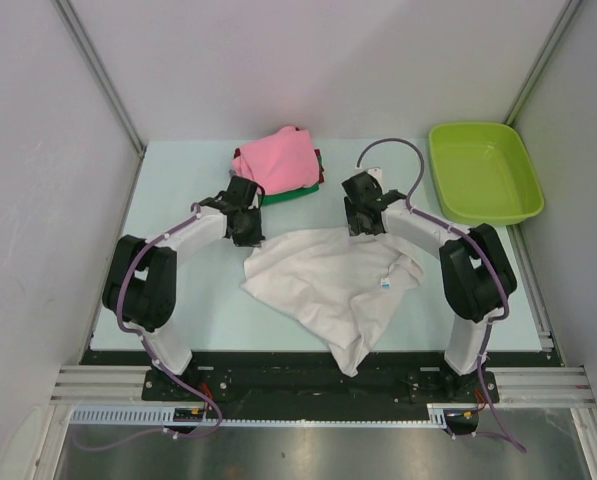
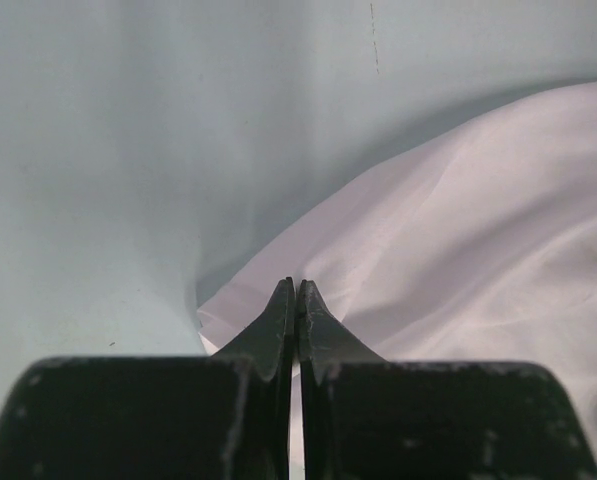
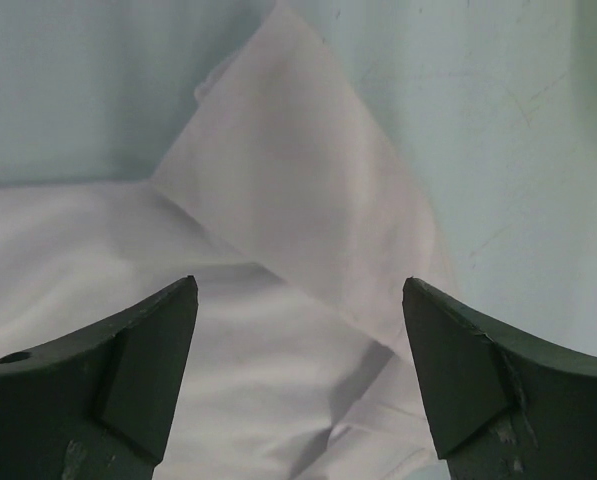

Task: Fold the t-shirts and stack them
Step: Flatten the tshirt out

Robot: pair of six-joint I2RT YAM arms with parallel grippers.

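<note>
Top external showed left gripper (image 1: 249, 236) closed tight at white t-shirt's (image 1: 323, 278) far-left corner. Right gripper (image 1: 363, 228), over its far edge, gaped wide, empty.

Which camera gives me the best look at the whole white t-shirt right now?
Top external: the white t-shirt is seen whole, every edge in frame. Left wrist shows only the edge pinched in the shut left gripper; right wrist only a folded flap under the open right gripper.

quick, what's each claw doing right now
left claw: closed, pinching the edge of the white t-shirt
right claw: open above that shirt, holding nothing
</note>
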